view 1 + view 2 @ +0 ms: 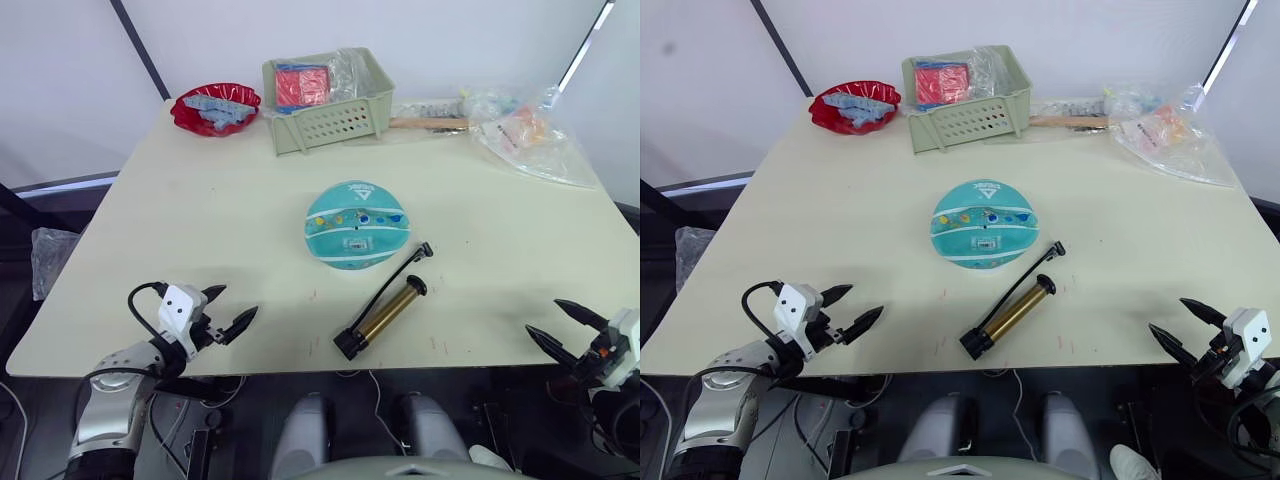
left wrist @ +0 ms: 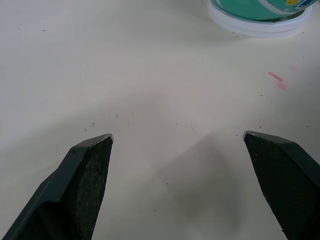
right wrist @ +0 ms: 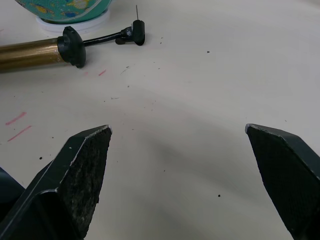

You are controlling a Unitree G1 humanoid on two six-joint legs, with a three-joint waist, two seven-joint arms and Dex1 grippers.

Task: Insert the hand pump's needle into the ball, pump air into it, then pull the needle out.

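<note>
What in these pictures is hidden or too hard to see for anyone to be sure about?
- Teal rubber ball: its valve hole can't be picked out in the eye views; in the left wrist view the frame edge cuts off most of it.
- Green plastic basket: its wall and a crinkled clear bag hide some of the contents.
- Gold-barrelled hand pump: the right wrist view's edge cuts off the end where its hose joins.
- Thin metal needle: too small in the eye views.

The left gripper (image 1: 222, 310) is held low with its two black fingers spread wide apart and nothing between them. The right gripper (image 1: 1181, 327) is likewise held low, fingers parted and empty, well apart from the left one.
</note>
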